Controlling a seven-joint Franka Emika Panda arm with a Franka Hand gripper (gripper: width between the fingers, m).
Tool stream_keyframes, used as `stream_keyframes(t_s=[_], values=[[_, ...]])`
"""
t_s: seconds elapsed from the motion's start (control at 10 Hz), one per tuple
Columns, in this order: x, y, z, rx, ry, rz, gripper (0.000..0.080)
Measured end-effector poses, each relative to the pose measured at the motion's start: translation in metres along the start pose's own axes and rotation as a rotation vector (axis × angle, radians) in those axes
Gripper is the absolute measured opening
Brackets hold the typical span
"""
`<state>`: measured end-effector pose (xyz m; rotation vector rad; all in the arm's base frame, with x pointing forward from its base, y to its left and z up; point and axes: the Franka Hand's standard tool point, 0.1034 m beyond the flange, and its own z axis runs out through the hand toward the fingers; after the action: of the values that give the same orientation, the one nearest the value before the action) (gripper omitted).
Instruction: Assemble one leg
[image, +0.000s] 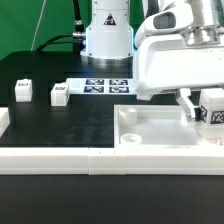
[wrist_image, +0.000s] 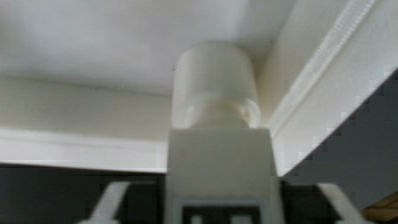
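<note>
My gripper (image: 203, 110) is at the exterior view's right, shut on a leg (image: 214, 112), a small white block with a black-and-white tag, held just above the right end of the large white tray-shaped part (image: 160, 128). In the wrist view the leg (wrist_image: 222, 140) fills the middle between my gripper's (wrist_image: 222, 208) fingers (wrist_image: 118, 200). Its round end points at the tray's inside corner and raised rim (wrist_image: 324, 70); I cannot tell if it touches. Two more legs (image: 24, 91) (image: 59, 94) lie on the black table at the left.
The marker board (image: 106, 85) lies in front of the arm's white base (image: 107, 35). Long white border rails (image: 60, 160) run along the front edge. Another white part (image: 3, 121) shows at the left edge.
</note>
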<state>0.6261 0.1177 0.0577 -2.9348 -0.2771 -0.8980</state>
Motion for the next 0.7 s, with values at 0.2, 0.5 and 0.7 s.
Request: stream_keyframes(t_s=[0.2, 0.5, 0.7], values=[[-0.0003, 0.0001, 0.0001, 0.000, 0.000, 0.000, 0.0602], [-0.0006, 0.0000, 0.0003, 0.000, -0.001, 0.000, 0.0647], [0.0045, -0.0012, -0.0059, 0.005, -0.015, 0.001, 0.0649]])
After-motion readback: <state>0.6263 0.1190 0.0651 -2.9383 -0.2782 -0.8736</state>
